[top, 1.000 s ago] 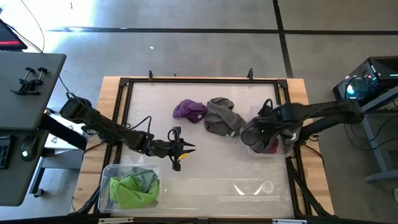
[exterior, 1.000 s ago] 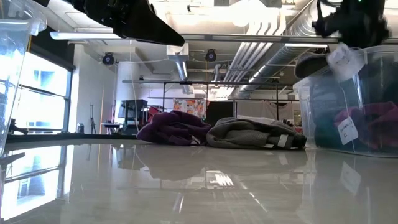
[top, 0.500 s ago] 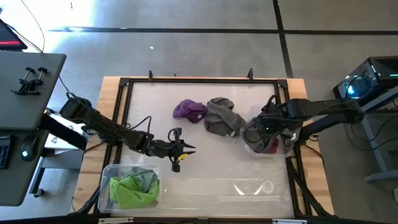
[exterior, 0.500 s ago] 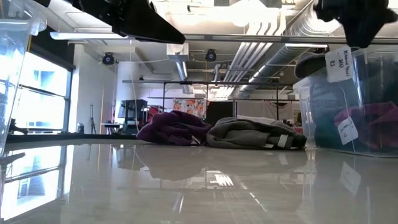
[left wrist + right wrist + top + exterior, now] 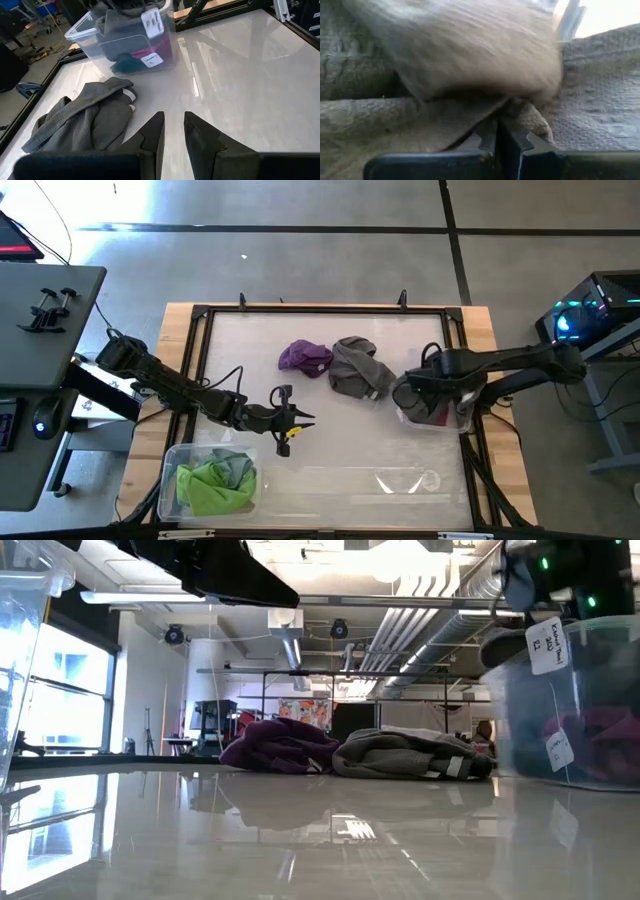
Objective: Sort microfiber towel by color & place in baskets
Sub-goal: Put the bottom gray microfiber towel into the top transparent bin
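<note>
2 baskets [image 5: 205, 480] [image 5: 432, 408]; 2 towels [image 5: 305, 358] [image 5: 358, 368] loose on the table [image 5: 330, 450]

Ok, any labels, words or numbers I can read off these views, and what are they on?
None can be read.
Upper white tag in the small bin: printed marks, too small to read.
Lower white tag in the same bin: printed, too blurred to read.
Tag on the grey towel in that bin: dark marks, illegible.

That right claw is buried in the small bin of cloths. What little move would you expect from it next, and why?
Probably a short lift straight up. The right claw is shut on the grey cloth inside the small bin, so raising it would show whether the cloth comes free of the pile.
</note>
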